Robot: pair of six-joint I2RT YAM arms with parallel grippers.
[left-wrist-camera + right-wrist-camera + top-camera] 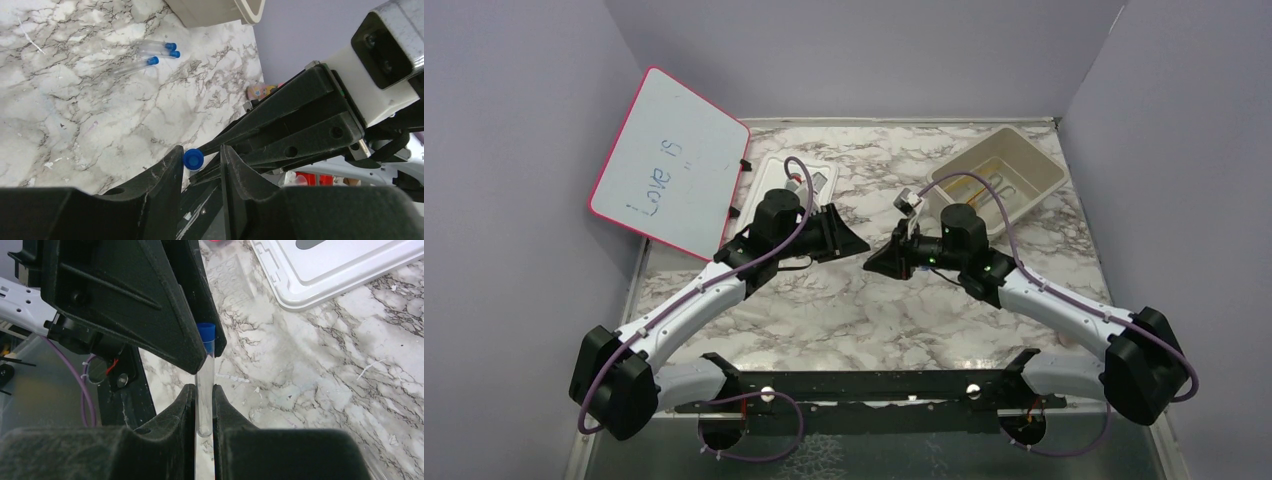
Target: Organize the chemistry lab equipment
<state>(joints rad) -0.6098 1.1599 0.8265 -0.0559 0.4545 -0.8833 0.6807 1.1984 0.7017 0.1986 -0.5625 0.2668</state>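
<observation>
Test tube [193,160]: only its capped end shows in the left wrist view; the body is hidden. White tray [340,270]: cut off by the top edge

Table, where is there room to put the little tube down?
Bare marble in front, between the arms and the black base rail, and at the back between the white tray and beige bin. The middle is crowded: the left gripper and right gripper meet around the tube.
</observation>
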